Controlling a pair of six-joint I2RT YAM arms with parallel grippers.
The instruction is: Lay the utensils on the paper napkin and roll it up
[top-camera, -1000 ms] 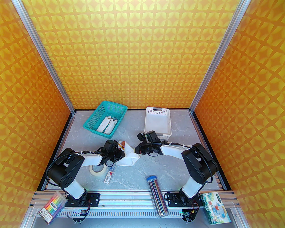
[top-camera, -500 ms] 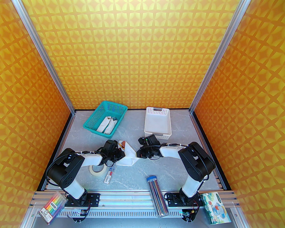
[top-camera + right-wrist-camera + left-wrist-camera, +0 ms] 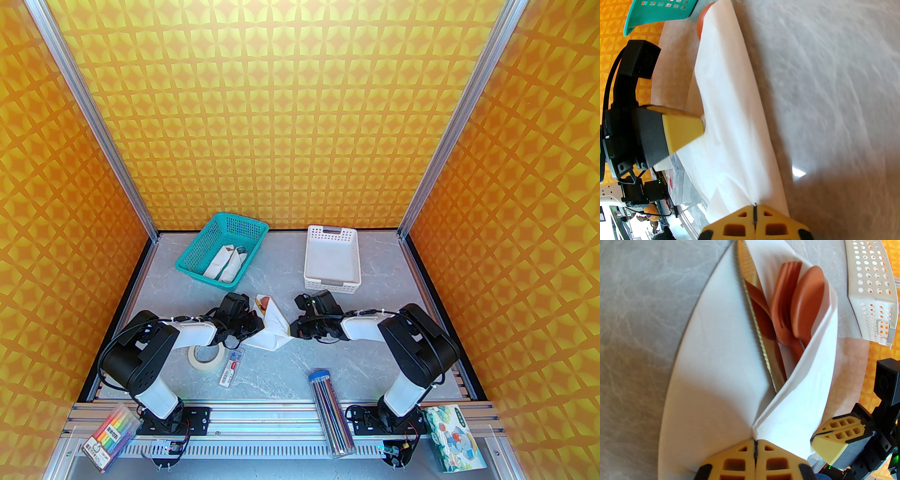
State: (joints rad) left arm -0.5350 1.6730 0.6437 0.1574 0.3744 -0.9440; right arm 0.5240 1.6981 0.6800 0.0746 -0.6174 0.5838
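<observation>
Narrowing since earlier: paper napkin (image 3: 717, 357), clamped by left pincer (image 3: 755, 446), right pincer (image 3: 754, 208).

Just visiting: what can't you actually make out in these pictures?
- Handles of the utensils: left wrist view, buried in the fold of the paper napkin.
- Contents of the white bundles in the teal basket: top view, too small.
- Print on the small clear box: top view, too small to read.
- Utensils in the right wrist view: napkin covers all but a reddish tip.

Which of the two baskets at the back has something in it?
The teal basket on the left: two white rolled bundles lie inside it. The white slotted tray to its right shows only its bare floor.
</observation>
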